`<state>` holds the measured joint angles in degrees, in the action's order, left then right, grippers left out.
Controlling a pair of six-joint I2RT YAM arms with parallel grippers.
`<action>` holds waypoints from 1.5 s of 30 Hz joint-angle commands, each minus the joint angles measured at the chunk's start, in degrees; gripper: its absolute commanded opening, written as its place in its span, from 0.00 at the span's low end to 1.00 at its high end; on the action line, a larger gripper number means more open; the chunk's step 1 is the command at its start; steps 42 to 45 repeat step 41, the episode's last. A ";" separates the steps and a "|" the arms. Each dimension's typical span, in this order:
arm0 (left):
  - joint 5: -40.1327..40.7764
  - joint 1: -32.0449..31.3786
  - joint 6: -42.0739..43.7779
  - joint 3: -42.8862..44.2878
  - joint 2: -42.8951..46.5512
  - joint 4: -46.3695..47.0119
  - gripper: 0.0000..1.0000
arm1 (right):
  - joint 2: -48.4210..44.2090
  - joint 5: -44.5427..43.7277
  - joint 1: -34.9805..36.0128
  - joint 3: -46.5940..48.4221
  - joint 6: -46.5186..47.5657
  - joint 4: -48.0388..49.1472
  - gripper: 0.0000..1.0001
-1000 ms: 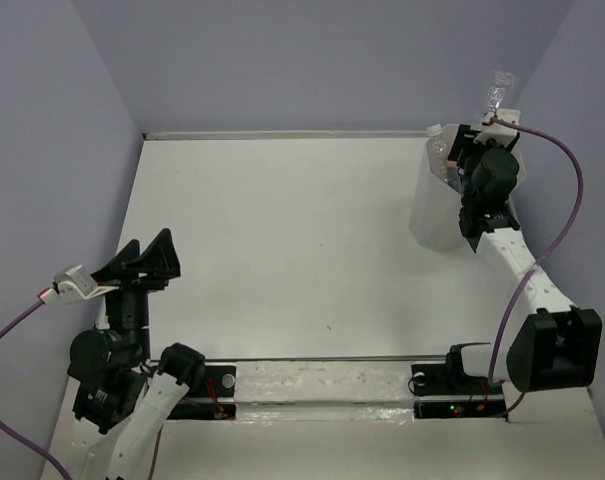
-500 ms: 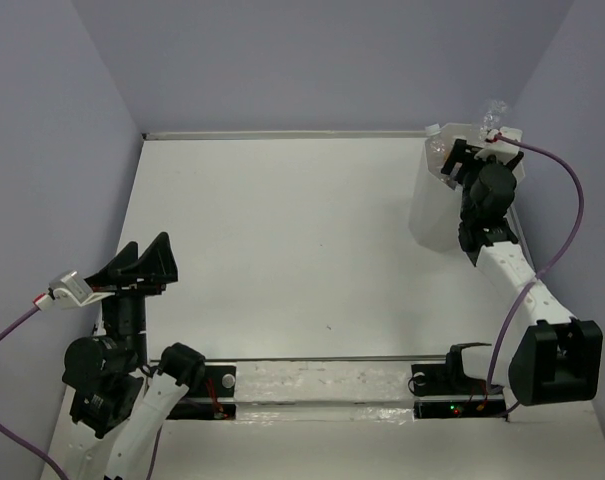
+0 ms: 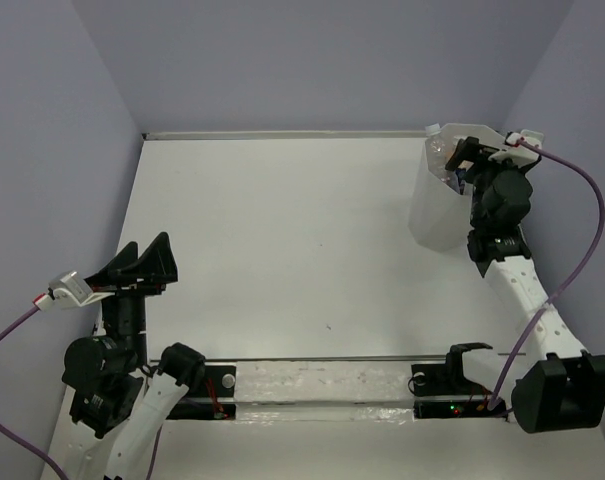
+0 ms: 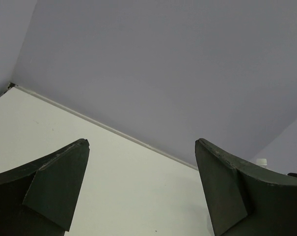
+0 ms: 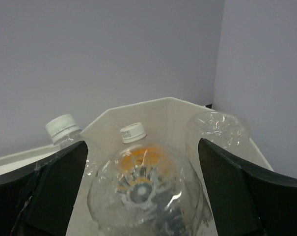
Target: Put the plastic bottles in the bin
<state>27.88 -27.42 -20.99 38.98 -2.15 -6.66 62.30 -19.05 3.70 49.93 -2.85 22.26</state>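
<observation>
The bin (image 3: 430, 205), a tall translucent white container, stands at the far right of the table. My right gripper (image 3: 469, 158) hangs over its rim, open and holding nothing. In the right wrist view, a clear crinkled bottle (image 5: 143, 196) lies between the open gripper's (image 5: 142, 142) fingers, loose in the bin (image 5: 163, 105). Its base faces the camera, its white cap (image 5: 132, 132) points away, and orange shows through it. A second white-capped bottle (image 5: 63, 129) sits at the left and a third clear one (image 5: 217, 132) at the right. My left gripper (image 3: 147, 260) (image 4: 142, 142) is open and empty at the near left.
The white table (image 3: 282, 230) is walled by lilac panels at the back and both sides. The bin sits close to the right wall (image 3: 572, 120) and the back corner. A purple cable (image 3: 592, 210) loops from the right wrist.
The right gripper opened and let go of the clear bottle it held above the bin. The bottle dropped into the bin, and the wrist shifted slightly right. The left arm stayed almost still.
</observation>
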 commanded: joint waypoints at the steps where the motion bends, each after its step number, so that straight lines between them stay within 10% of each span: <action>1: 0.77 -0.18 1.13 0.22 -1.01 2.44 0.99 | -3.50 1.47 -0.19 3.42 -3.47 -0.63 1.00; 16: -2.38 0.00 1.75 0.66 -6.98 2.44 0.99 | -20.72 14.74 -0.19 6.75 -16.38 -15.39 1.00; 34: -24.02 0.00 -4.06 6.03 -20.69 14.73 0.99 | -58.42 35.84 -0.19 -3.96 -27.91 -32.18 1.00; 45: -23.48 0.00 -3.53 3.12 -26.92 18.69 0.99 | -61.51 36.01 -0.19 -4.41 -25.89 -36.76 1.00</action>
